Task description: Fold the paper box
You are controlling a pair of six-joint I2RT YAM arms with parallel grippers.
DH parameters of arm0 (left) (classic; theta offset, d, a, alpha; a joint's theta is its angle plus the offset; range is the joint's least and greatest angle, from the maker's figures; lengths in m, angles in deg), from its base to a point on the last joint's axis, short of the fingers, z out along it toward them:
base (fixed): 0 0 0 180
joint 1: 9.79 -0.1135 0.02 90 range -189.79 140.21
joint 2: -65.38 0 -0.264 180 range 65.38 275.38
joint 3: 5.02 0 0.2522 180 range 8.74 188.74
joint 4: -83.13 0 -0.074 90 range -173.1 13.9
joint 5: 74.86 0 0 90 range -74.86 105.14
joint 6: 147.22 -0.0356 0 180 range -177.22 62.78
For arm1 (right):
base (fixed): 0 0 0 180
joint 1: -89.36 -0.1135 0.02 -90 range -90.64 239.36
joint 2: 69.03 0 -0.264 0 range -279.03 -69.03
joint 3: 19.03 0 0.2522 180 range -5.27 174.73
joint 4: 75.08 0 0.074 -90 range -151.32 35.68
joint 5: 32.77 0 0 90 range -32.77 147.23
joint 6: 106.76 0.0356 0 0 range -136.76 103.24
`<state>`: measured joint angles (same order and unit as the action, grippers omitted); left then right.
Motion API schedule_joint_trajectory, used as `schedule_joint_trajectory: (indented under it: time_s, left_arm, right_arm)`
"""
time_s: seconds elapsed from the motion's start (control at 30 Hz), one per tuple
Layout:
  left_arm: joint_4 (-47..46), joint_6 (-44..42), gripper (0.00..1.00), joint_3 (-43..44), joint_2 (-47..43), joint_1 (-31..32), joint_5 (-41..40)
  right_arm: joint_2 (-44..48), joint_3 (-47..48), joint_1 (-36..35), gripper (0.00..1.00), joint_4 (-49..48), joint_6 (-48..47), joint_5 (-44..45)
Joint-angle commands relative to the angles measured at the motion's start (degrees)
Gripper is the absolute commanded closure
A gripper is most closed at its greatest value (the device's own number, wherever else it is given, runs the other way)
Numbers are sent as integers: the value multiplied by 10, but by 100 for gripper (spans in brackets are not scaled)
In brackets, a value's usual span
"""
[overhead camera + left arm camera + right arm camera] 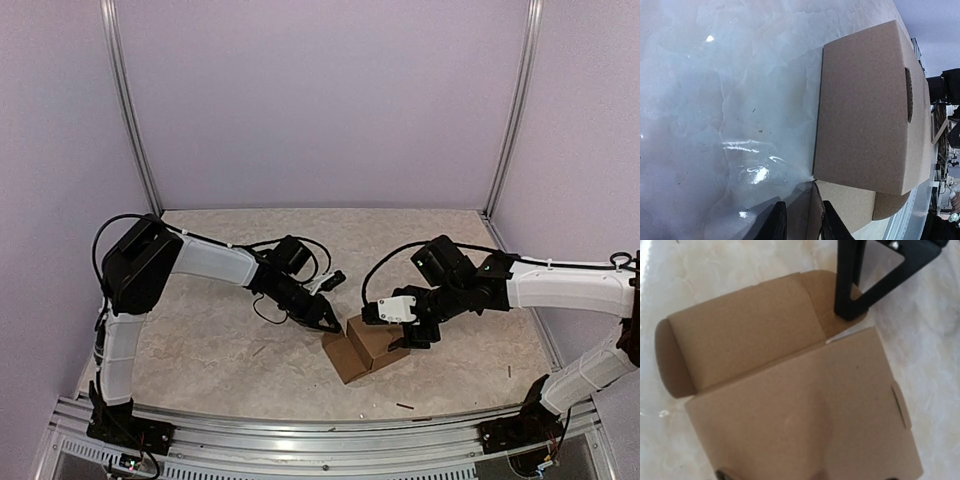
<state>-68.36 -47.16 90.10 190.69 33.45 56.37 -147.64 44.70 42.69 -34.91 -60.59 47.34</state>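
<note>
the paper box is set by the table's near edge; its open flap is straddled, apparently unpinched, by the narrow left end effector; the right end effector is spread wide above, grip unclear.

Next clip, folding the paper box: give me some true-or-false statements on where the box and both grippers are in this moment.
1. The paper box lies on the table between the left gripper and the right gripper. True.
2. The box is fully closed. False: a flap lies open.
3. The left gripper's fingers straddle a cardboard edge. True.
4. The left gripper hangs far from the box. False: it is at the box's left side.
5. A dark scrap lies on the table. True.
</note>
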Motion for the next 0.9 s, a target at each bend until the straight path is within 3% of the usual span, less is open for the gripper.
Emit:
schedule_joint_trajectory:
  time_s: [0.0,0.4,0.57,0.63,0.87]
  left_arm:
    - [-13,3,79,23,21,-3,23]
    - [-16,15,87,42,42,-4,51]
    - [-30,12,95,35,40,-4,56]
    - [-51,8,100,21,36,-4,60]
    - [-176,-10,100,-70,-12,4,54]
  right_arm:
    - [5,-7,6,28,-1,6,-7]
    - [2,-10,6,28,-3,4,-5]
    - [4,-13,6,28,-5,3,-4]
    - [4,-15,6,28,-6,3,-4]
    - [4,-12,6,28,-3,8,-8]
